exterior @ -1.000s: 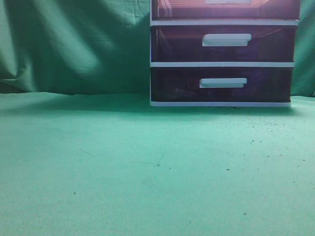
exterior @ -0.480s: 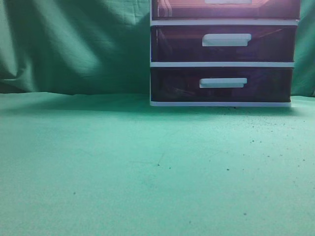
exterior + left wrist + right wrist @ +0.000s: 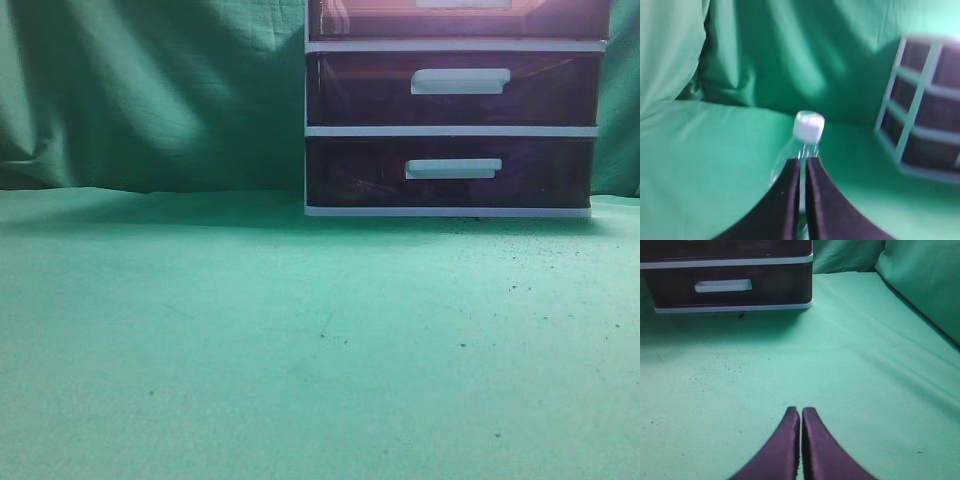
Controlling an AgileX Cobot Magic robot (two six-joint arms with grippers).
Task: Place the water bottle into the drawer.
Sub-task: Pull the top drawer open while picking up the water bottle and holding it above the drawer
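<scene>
Note the white-framed unit (image 3: pixel 455 110) standing at the back of the green cloth (image 3: pixel 250 340); its top drawer (image 3: pixel 460 18) sits pushed in, cut off by the frame edge; only the left wrist view shows the water bottle (image 3: pixel 799 150), which stands, white-capped, ahead of the left gripper (image 3: pixel 803 167); the right gripper (image 3: pixel 801 416) hangs pressed closed, empty, above the cloth; green drapes (image 3: pixel 150 90) form the backdrop.
</scene>
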